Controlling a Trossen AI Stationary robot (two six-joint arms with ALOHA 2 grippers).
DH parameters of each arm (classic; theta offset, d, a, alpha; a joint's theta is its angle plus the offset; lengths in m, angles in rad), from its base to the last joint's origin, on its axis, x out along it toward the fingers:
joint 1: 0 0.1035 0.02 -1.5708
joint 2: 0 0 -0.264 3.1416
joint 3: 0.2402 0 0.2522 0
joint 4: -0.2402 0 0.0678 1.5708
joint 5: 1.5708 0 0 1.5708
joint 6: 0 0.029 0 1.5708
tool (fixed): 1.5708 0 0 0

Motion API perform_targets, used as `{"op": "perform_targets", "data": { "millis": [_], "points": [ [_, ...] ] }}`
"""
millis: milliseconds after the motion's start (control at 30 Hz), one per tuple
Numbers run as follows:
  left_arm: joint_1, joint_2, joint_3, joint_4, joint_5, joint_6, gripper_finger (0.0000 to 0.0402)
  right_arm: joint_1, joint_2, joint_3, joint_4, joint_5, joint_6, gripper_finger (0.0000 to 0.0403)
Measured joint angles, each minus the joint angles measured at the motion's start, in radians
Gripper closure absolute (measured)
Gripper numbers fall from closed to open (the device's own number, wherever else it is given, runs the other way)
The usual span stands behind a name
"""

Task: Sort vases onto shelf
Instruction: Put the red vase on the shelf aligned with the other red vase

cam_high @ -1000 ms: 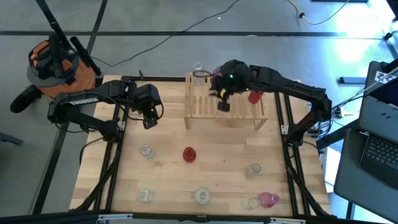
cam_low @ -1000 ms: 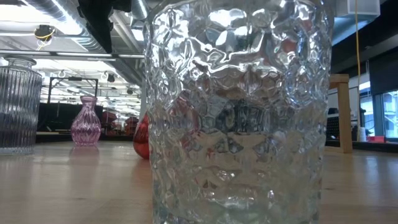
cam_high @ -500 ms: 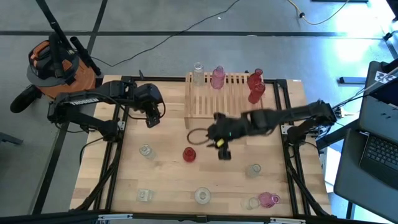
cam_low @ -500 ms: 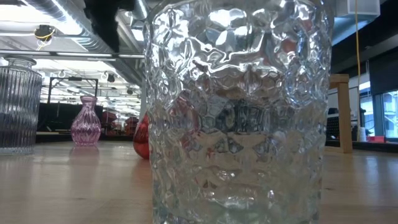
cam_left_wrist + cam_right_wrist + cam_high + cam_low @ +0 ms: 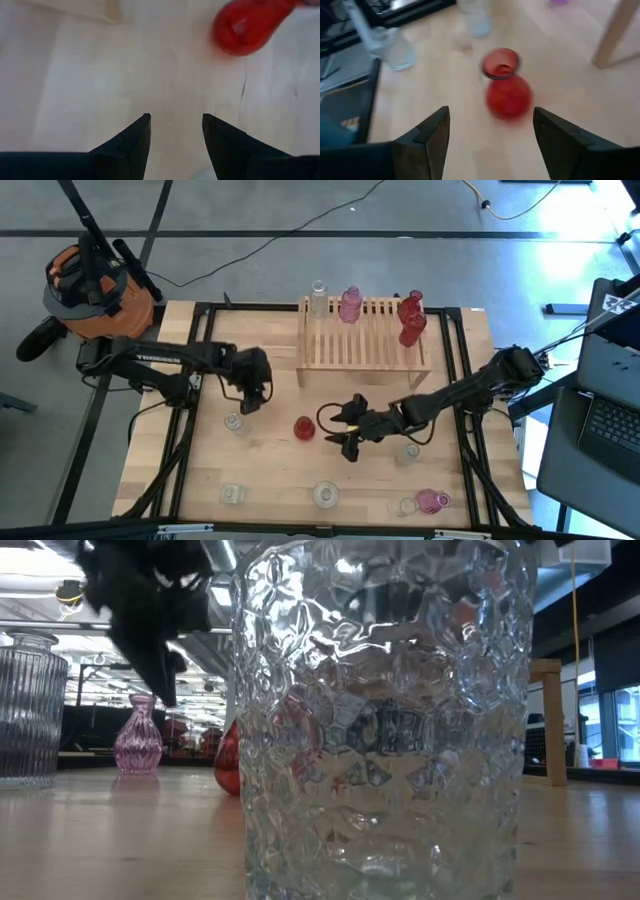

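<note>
Low down, a clear vase [image 5: 385, 720] leaves the open, empty right end effector [image 5: 345, 442] in view.

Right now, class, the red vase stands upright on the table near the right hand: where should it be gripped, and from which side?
Probably at the narrow neck just under the rim. The red vase has a round, bulging belly that open fingers could slip on. The right hand, open and beside it, could come in level from its own side.
</note>
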Motion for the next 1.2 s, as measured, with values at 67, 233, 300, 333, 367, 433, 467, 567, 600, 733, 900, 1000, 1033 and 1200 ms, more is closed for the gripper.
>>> {"op": "perform_targets", "data": {
  "millis": [67, 233, 300, 333, 367, 433, 467, 567, 600, 733, 900, 1000, 1033, 1200],
  "points": [
    [-0.028, 0.0, -0.07, 0.112, 0.0, -0.009, 0.0231, -0.001, 0.008, -0.018, -0.004, 0.023, -0.001, 0.0176],
    [-0.096, 0.0, -0.185, 0.368, -0.009, -0.015, 0.0231, -0.015, 0.054, -0.02, 0.019, 0.049, -0.008, 0.0179],
    [-0.114, 0.0, -0.208, 0.434, -0.011, -0.013, 0.0231, -0.019, 0.085, -0.022, 0.04, 0.049, -0.008, 0.018],
    [-0.119, 0.0, -0.213, 0.462, -0.011, -0.01, 0.0231, -0.025, 0.102, -0.022, 0.07, 0.049, -0.009, 0.018],
    [-0.121, 0.0, -0.215, 0.472, -0.009, -0.009, 0.0231, -0.028, 0.117, -0.022, 0.096, 0.046, -0.008, 0.018],
    [-0.117, 0.011, -0.216, 0.477, 0.017, -0.009, 0.0231, -0.04, 0.143, -0.022, 0.158, 0.041, -0.014, 0.018],
    [-0.113, 0.025, -0.216, 0.481, 0.039, -0.009, 0.0231, -0.043, 0.16, -0.02, 0.193, 0.04, -0.022, 0.018],
    [-0.101, 0.081, -0.216, 0.497, 0.119, -0.013, 0.0231, -0.063, 0.199, -0.022, 0.239, 0.031, -0.038, 0.018],
    [-0.1, 0.103, -0.216, 0.509, 0.15, -0.015, 0.0231, -0.073, 0.211, -0.018, 0.259, 0.019, -0.04, 0.018],
    [-0.104, 0.197, -0.209, 0.577, 0.229, -0.012, 0.024, -0.098, 0.247, 0.02, 0.285, -0.048, -0.121, 0.018],
    [-0.134, 0.276, -0.203, 0.753, 0.248, -0.014, 0.0257, -0.126, 0.29, 0.087, 0.281, -0.093, -0.198, 0.018],
    [-0.142, 0.302, -0.203, 0.816, 0.236, -0.02, 0.0266, -0.133, 0.311, 0.124, 0.283, -0.101, -0.247, 0.018],
    [-0.144, 0.309, -0.203, 0.849, 0.231, -0.024, 0.0268, -0.134, 0.315, 0.133, 0.284, -0.103, -0.261, 0.018],
    [-0.145, 0.337, -0.201, 0.96, 0.225, -0.037, 0.0275, -0.14, 0.34, 0.163, 0.273, -0.136, -0.301, 0.018]
  ]
}}
